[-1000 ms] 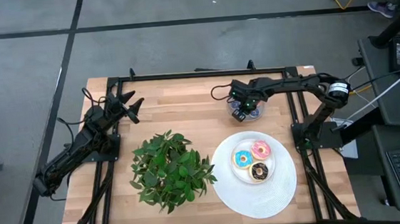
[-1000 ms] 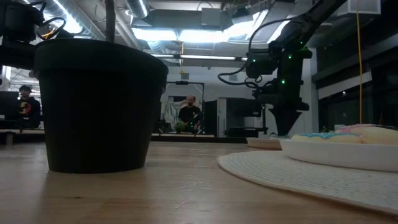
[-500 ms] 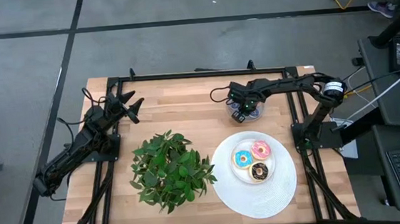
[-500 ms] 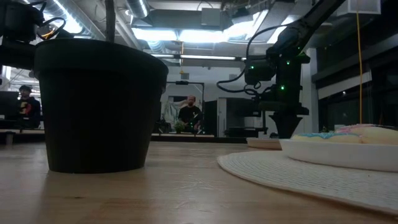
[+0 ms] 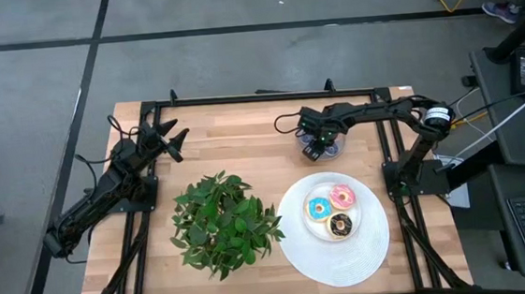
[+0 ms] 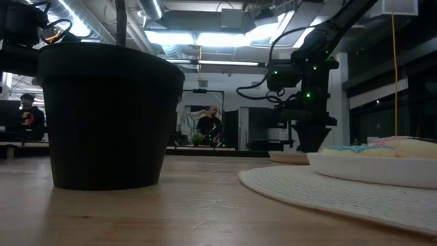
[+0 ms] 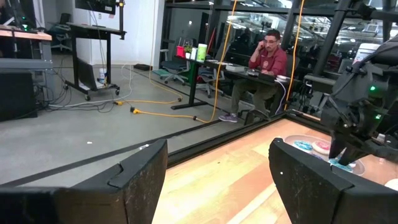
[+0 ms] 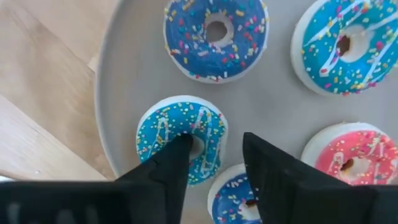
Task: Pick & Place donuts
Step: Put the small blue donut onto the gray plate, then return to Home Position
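A round grey dish point(image 8: 124, 81) at the table's far right holds several small donuts: dark blue point(image 8: 216, 31), light blue point(image 8: 345, 43), pink point(image 8: 348, 158) and another light blue one point(image 8: 168, 127). My right gripper point(image 8: 214, 146) points down over that dish point(image 5: 330, 149), open, with one finger over this last donut's hole and the other outside its ring. Three more donuts, blue point(image 5: 319, 208), pink point(image 5: 342, 195) and brown point(image 5: 341, 224), lie on a white plate point(image 6: 355, 167). My left gripper point(image 7: 219, 149) waits open and level at the far left point(image 5: 176, 140). My right gripper comes from above at the light blue donut's ring wall point(image 8: 214, 134), which lies between its fingers. One fingertip point(image 8: 180, 149) is at the hole; the other point(image 8: 261, 152) stands clear of the outer rim. Whether either touches the donut I cannot tell. The donut lies flat in the dish.
A potted green plant point(image 5: 223, 220) in a black pot point(image 6: 109, 116) stands at the table's middle left. The white plate rests on a round white woven mat point(image 5: 337, 258) at the near right. Bare wood point(image 5: 244, 148) lies between the two arms.
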### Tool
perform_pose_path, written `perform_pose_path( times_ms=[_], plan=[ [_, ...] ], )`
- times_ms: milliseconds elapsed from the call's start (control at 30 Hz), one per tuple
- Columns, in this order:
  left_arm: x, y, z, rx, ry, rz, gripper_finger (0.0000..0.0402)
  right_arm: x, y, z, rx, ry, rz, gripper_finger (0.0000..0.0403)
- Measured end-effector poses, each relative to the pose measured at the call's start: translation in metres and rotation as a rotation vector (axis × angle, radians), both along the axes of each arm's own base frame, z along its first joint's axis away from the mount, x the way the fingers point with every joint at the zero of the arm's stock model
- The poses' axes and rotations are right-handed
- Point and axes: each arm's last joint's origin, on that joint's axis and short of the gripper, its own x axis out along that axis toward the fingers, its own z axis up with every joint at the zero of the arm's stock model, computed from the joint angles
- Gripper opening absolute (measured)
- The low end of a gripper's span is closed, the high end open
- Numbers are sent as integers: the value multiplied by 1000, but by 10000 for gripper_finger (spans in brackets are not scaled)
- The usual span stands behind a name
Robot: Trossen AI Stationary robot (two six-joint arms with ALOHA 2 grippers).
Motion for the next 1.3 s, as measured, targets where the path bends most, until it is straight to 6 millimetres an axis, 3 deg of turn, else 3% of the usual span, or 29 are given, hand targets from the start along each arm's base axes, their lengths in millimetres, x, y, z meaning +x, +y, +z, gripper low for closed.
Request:
perform_pose_path(
  times_ms=[433,1133,1300],
  plan=[
    [0,0,0,0,0,0,270,3,-1,5,-6,-10,2,207],
    [0,0,0,0,0,0,270,-3,0,14,-38,10,20,210],
    [0,0,0,0,0,0,270,4,-3,24,-55,-25,16,210]
  ],
)
